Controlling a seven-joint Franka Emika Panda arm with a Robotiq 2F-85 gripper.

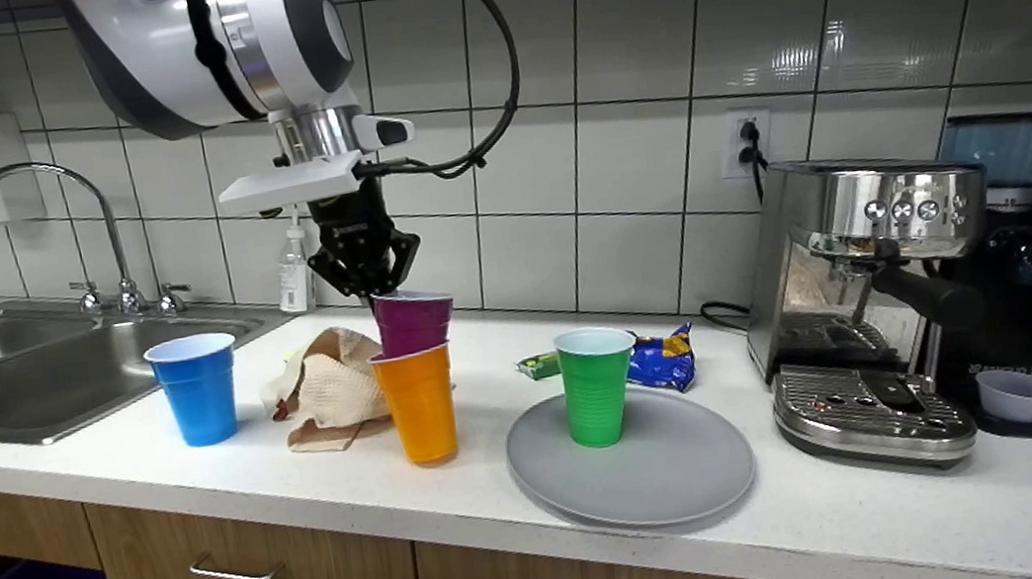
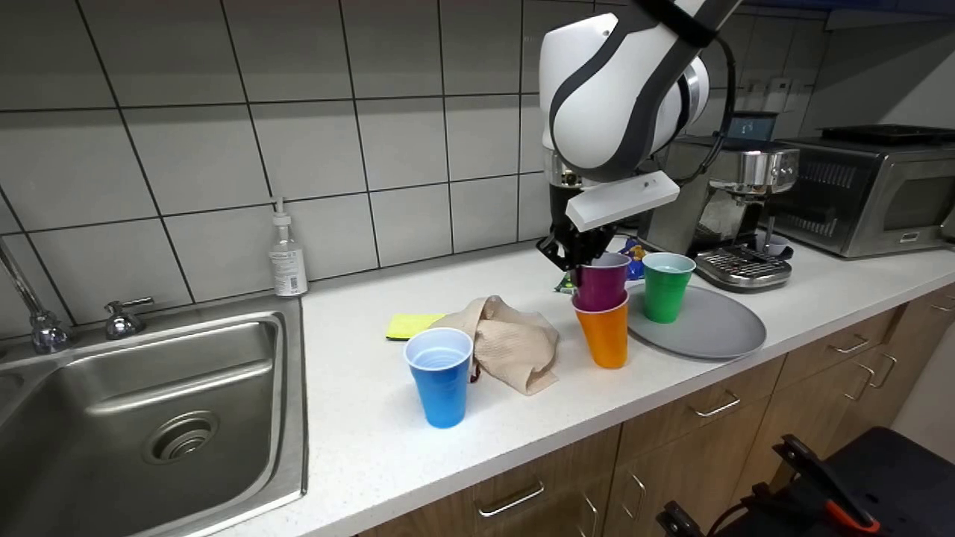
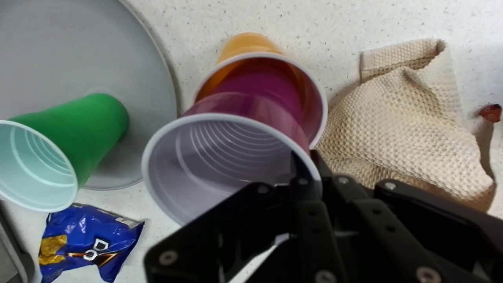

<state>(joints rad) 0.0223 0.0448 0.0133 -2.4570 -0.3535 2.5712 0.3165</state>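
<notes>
Pincer (image 3: 310, 168) gripping rim of purple cup (image 1: 416, 323), base inside orange cup (image 1: 422, 406).

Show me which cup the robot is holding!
The purple cup: the fingers pinch its rim. The orange cup around its lower part, the green cup and the blue cup aren't gripped.

In an exterior view, the upper cup (image 1: 415, 326) is lodged partly inside the lower cup (image 1: 420, 407); from there, the cloth (image 1: 340, 387) is found at 10 o'clock and the plate (image 1: 666, 482), by which a third cup (image 1: 598, 393) is carried, between 3 and 4.
</notes>
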